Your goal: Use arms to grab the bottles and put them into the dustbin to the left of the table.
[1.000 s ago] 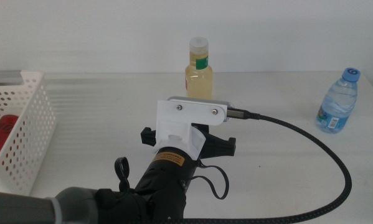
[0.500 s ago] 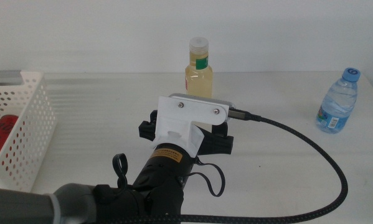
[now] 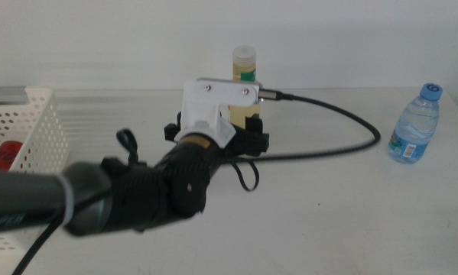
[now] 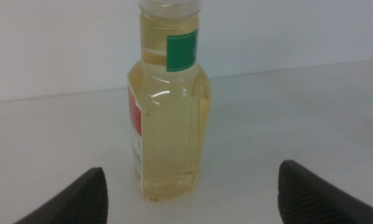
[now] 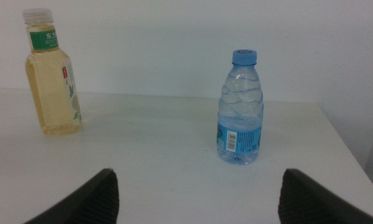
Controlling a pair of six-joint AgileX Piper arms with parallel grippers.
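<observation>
The left gripper (image 4: pixel 189 186) is spread wide and aimed at the yellow-liquid bottle (image 4: pixel 169 106), which stands upright near the table's (image 3: pixel 328 206) far edge. The approach step is judged in hand; next, the jaws must be advanced around it and closed (the right gripper (image 5: pixel 198 193), also wide, waits).

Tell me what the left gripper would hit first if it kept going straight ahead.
Most likely the yellow drink bottle: it stands upright right ahead of the open left gripper, roughly centred between its fingers.
</observation>
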